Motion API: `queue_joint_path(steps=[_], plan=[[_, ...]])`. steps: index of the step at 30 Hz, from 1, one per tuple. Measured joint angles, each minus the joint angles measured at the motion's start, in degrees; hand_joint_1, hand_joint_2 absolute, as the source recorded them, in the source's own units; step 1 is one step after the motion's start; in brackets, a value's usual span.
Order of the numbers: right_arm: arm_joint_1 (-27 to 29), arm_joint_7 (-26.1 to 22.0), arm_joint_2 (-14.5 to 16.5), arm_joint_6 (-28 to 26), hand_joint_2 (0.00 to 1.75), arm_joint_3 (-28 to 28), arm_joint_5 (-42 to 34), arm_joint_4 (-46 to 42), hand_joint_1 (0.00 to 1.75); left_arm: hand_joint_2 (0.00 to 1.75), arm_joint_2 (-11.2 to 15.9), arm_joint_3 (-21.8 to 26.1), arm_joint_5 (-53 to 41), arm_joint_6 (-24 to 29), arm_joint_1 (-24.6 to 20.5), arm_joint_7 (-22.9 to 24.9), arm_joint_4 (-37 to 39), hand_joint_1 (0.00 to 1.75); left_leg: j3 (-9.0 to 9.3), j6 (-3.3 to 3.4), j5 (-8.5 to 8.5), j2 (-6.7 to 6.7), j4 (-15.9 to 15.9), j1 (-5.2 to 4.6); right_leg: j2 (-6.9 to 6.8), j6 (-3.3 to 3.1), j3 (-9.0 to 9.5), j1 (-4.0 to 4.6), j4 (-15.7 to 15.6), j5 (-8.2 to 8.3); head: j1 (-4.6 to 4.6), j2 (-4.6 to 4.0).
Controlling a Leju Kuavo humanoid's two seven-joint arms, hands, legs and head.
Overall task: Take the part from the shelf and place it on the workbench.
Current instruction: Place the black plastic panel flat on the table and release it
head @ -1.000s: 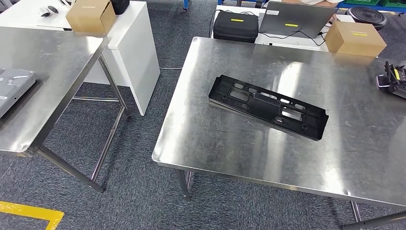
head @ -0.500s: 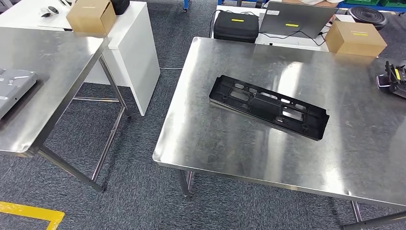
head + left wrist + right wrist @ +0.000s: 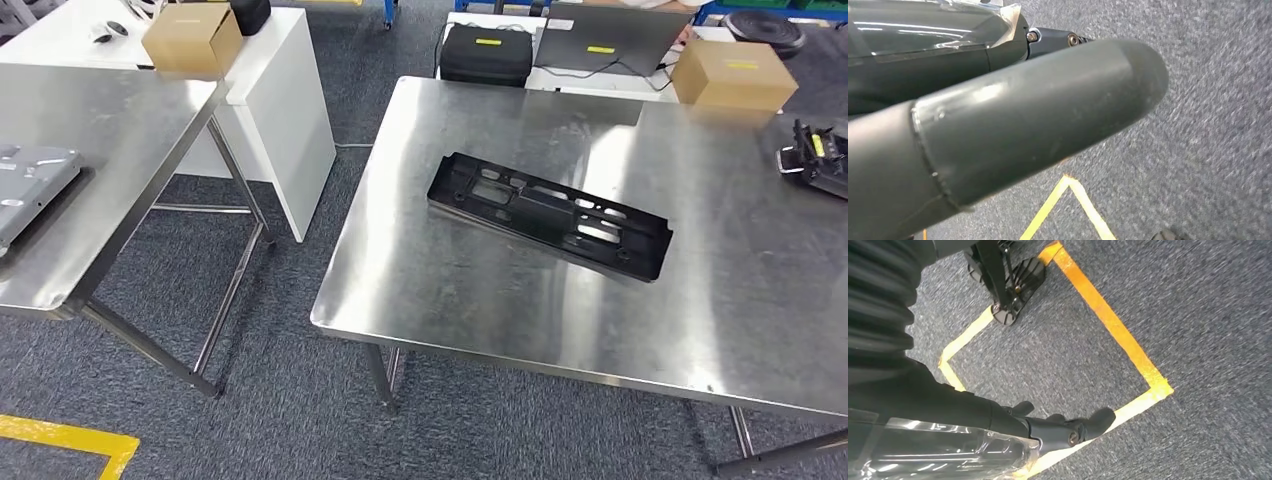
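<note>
One black part [image 3: 548, 216], a long flat plastic frame with several cut-outs, lies on the steel counter [image 3: 470, 300]. It sits slantwise about the middle of the top, one end toward the far left corner, the other toward the right edge, clear of every edge.

Two counters stand in the head view. The second steel counter [image 3: 120, 150] is off to the left, across a strip of grey carpet, and carries one grey metal tray [image 3: 25, 180] at its left edge.

Two cardboard boxes are in sight: one box [image 3: 733, 75] at the far right corner of the part's counter, the other cardboard box [image 3: 192, 38] on a white cabinet [image 3: 285, 110] behind the left counter. One small black device [image 3: 815, 155] with a yellow mark sits at the right edge of the part's counter. Beyond the far edge are one black case [image 3: 487, 53] and one laptop [image 3: 603, 38].

The left hand [image 3: 998, 135] hangs over carpet with yellow floor tape [image 3: 1068, 205]; whether its fingers are apart or closed I cannot tell. The right hand [image 3: 1058, 427] hangs over a yellow taped square [image 3: 1118, 335], dark fingers open, nothing in them.
</note>
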Motion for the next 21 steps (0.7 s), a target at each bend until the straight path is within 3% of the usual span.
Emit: queue_joint_path(steps=[2, 4, 6, 7, 8, 9, 11, 13, 16, 17, 18, 19, 21], plan=[[-0.03, 0.36, 0.18, -0.11, 1.75, 0.39, 0.29, 0.0, 0.0, 0.0, -0.15, -0.01, -0.24, -0.41, 0.05, 0.4, 0.0, 0.0, -0.73, -0.9, -1.58, 0.04, 1.33, 0.39, -0.14, -1.17, -0.58, -0.29, -0.13, 0.81, -0.14, 0.0], [-0.02, 0.67, 0.23, -0.3, 1.75, 0.79, 0.39, -0.01, 0.0, 0.0, -0.39, -0.03, -0.39, -0.85, 0.07, 0.57, 0.0, 0.0, -2.72, -1.88, -6.45, 0.13, 6.81, 0.93, -0.34, -2.0, -1.48, -0.39, -0.17, 1.64, -0.42, 0.0], [0.04, 1.01, 0.24, -0.56, 1.75, 1.17, 0.34, -0.01, 0.0, 0.0, -0.62, -0.05, -0.79, -1.38, 0.06, 0.59, 0.0, 0.0, -4.77, -2.63, -11.05, 0.17, 14.0, 1.53, -0.55, -2.15, -2.44, -0.23, -0.1, 2.49, -0.53, 0.0], [0.07, 1.14, 0.24, -0.64, 1.75, 1.32, 0.31, -0.01, 0.0, 0.0, -0.72, -0.09, -1.02, -1.56, 0.05, 0.58, 0.0, 0.0, -4.7, -2.82, -11.83, 0.19, 15.61, 1.77, -0.61, -2.06, -2.91, -0.17, -0.07, 2.95, -0.54, 0.0], [0.08, 1.23, 0.25, -0.68, 1.75, 1.41, 0.27, -0.01, 0.0, 0.0, -0.81, -0.14, -1.19, -1.7, 0.05, 0.58, -0.01, 0.0, -3.49, -2.89, -11.5, 0.21, 15.0, 1.93, -0.65, -1.93, -3.35, -0.14, -0.04, 3.37, -0.54, 0.0], [0.08, 1.33, 0.26, -0.71, 1.75, 1.47, 0.21, -0.01, 0.0, 0.0, -0.88, -0.23, -1.29, -1.83, 0.05, 0.56, -0.02, 0.0, -1.06, -2.83, -10.24, 0.22, 12.01, 2.02, -0.65, -1.77, -3.75, -0.13, -0.03, 3.77, -0.55, 0.0], [0.05, 1.52, 0.32, -0.78, 1.75, 1.54, 0.11, -0.01, 0.0, 0.0, -0.97, -0.38, -1.31, -2.05, -0.07, 0.47, -0.09, 0.0, 5.22, -2.37, -7.52, 0.23, 2.94, 1.95, -0.65, -1.35, -4.28, -0.04, -0.03, 4.49, -0.56, 0.0], [-0.01, 1.73, 0.4, -0.89, 1.75, 1.57, -0.08, -0.01, 0.0, 0.0, -1.05, -0.46, -1.4, -2.24, -0.22, 0.35, -0.16, 0.0, 8.26, -1.72, -6.34, 0.21, -2.09, 1.6, -0.72, -0.68, -4.55, 0.1, -0.08, 5.19, -0.51, 0.0], [-0.05, 2.13, 0.51, -1.04, 1.75, 1.56, -0.52, -0.01, 0.0, 0.0, -1.2, -0.57, -1.87, -2.49, -0.3, 0.3, -0.2, 0.0, 7.42, -0.48, -4.99, 0.36, -2.58, 1.25, -0.81, 0.48, -4.88, 0.1, -0.34, 6.06, -0.46, 0.0], [-0.04, 2.31, 0.53, -1.09, 1.75, 1.56, -0.62, -0.01, 0.0, 0.0, -1.28, -0.61, -2.07, -2.67, -0.39, 0.3, -0.23, 0.0, 6.92, 0.06, -4.24, 0.5, -2.96, 1.27, -0.76, 0.44, -5.27, 0.14, 0.27, 5.27, -0.45, 0.0], [-0.03, 2.56, 0.54, -1.14, 1.75, 1.56, -0.67, -0.01, 0.0, 0.0, -1.37, -0.66, -2.24, -2.96, -0.47, 0.3, -0.26, 0.0, 6.31, 0.58, -3.41, 0.65, -3.34, 1.35, -0.68, 0.12, -6.01, 0.21, 1.73, 3.58, -0.39, 0.0], [-0.04, 2.89, 0.55, -1.22, 1.75, 1.57, -0.67, -0.01, 0.0, 0.0, -1.46, -0.72, -2.34, -3.38, -0.55, 0.29, -0.28, 0.0, 5.56, 0.96, -2.67, 0.8, -3.53, 1.37, -0.57, -0.42, -7.03, 0.21, 4.7, 0.87, -0.3, 0.0], [-0.03, 3.59, 0.56, -1.52, 1.75, 1.57, -0.63, -0.01, 0.0, 0.0, -1.65, -0.85, -2.61, -4.29, -0.58, 0.29, -0.31, 0.0, 3.86, 1.36, -1.31, 0.88, -3.48, 1.2, -0.43, -0.94, -9.13, 0.19, 12.35, -4.14, -0.13, 0.0]])
